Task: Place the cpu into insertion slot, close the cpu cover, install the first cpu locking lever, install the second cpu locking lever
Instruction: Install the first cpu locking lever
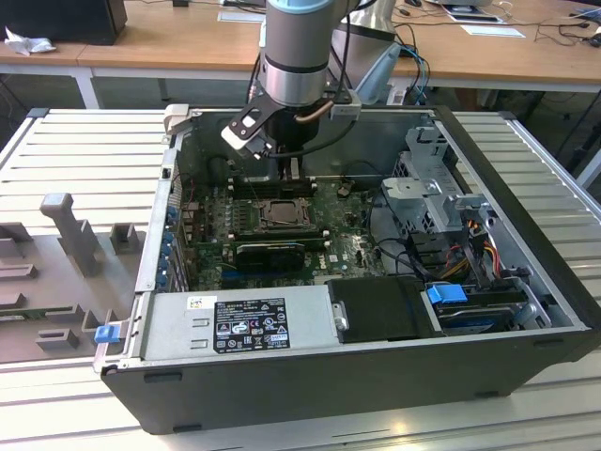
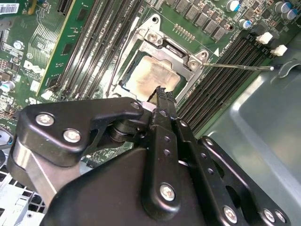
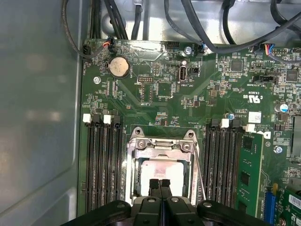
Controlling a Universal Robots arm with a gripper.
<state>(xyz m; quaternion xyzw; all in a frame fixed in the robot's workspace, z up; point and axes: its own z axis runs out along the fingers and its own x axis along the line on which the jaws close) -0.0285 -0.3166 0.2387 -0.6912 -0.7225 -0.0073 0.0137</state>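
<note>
The pale cpu [image 3: 162, 170] lies flat in the insertion slot [image 1: 280, 214] on the green motherboard. The silvery cpu cover [image 3: 162, 145] is down around it, and the chip shows through its central cut-out [image 2: 153, 75]. My gripper [image 3: 160, 182] hangs just above the chip's near edge, shut, fingertips [image 2: 163, 92] pressed together with nothing between them. In the exterior view the gripper [image 1: 289, 169] reaches down into the open case, right behind the socket. One thin wire locking lever [image 2: 240, 67] sticks out sideways from the socket corner across the memory slots. A lever rod [image 3: 199, 169] runs along the socket's side.
Long black memory slots [image 3: 101, 165] flank the socket on both sides. The grey power supply box [image 1: 239, 321] fills the case's front. A drive cage with cables [image 1: 437, 202] stands at the exterior view's right. The case's grey wall [image 2: 263, 132] is close beside the gripper.
</note>
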